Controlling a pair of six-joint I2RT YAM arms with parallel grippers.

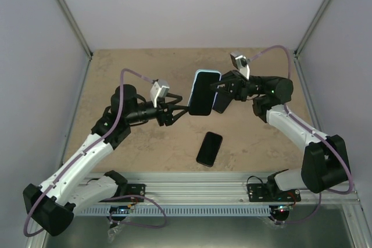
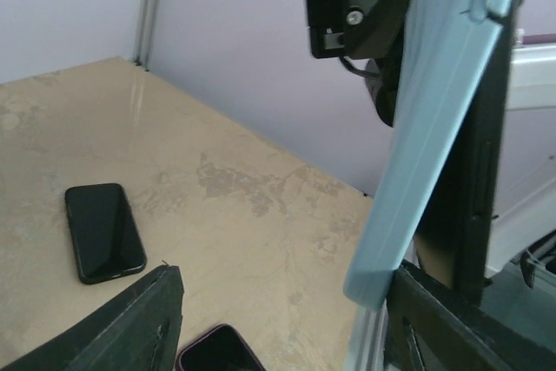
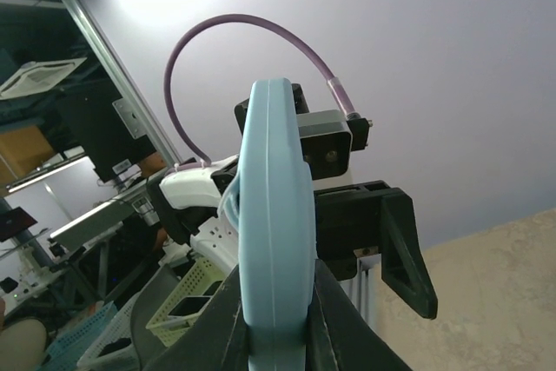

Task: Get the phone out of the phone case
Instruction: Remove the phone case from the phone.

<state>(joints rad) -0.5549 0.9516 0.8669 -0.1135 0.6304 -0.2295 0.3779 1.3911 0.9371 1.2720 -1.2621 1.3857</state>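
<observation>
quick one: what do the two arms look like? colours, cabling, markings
Both alike: left arm and right arm have white link shells, black joints and bases, black jaws. A purple cable loops along each, with a grey wrist camera near each tip. The right shows a green light. No sleeves.

**Occlusions and cut-offs**

Light-blue plastic phone case: top end runs off the upper edge in the left wrist view, and the lower end off the bottom edge in the right wrist view. Below the case in the left wrist view, a dark pink-rimmed slab is cropped by the bottom edge; identity unclear.
</observation>
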